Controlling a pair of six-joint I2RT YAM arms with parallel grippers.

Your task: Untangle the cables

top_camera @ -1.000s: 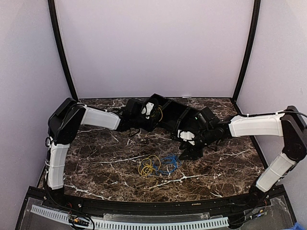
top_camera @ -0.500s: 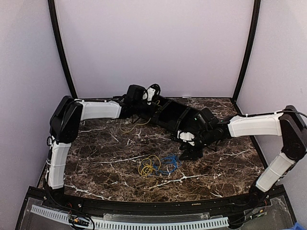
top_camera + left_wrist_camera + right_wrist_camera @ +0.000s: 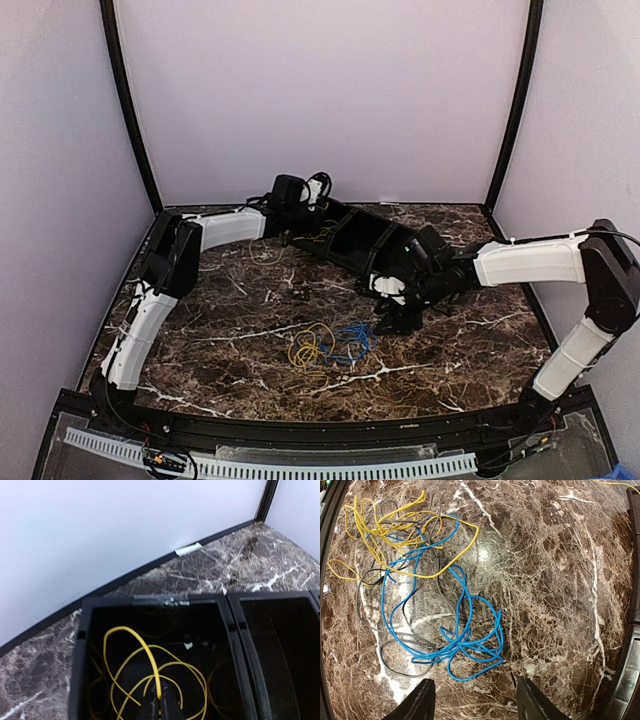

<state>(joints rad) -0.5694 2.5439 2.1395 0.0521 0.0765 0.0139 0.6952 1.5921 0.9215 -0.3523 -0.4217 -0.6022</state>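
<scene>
A yellow cable (image 3: 308,347) and a blue cable (image 3: 351,342) lie tangled in loose loops at the table's middle. The right wrist view shows the yellow loops (image 3: 395,525) crossing the blue ones (image 3: 465,645). My right gripper (image 3: 396,320) is open, its fingertips (image 3: 427,695) just short of the blue bundle and touching nothing. My left gripper (image 3: 305,228) hangs over the left compartment of the black bin (image 3: 365,240). It is shut on another yellow cable (image 3: 144,644), whose loops hang down into that compartment.
A thin grey cable (image 3: 385,655) runs through the same tangle. The black bin has several compartments (image 3: 280,645) and stands at the back, near the rear wall. A piece of tape (image 3: 188,549) sits at the wall's base.
My left arm has stretched farther back with its yellow cable still over the left compartment. The right arm and the tangle have not moved.
</scene>
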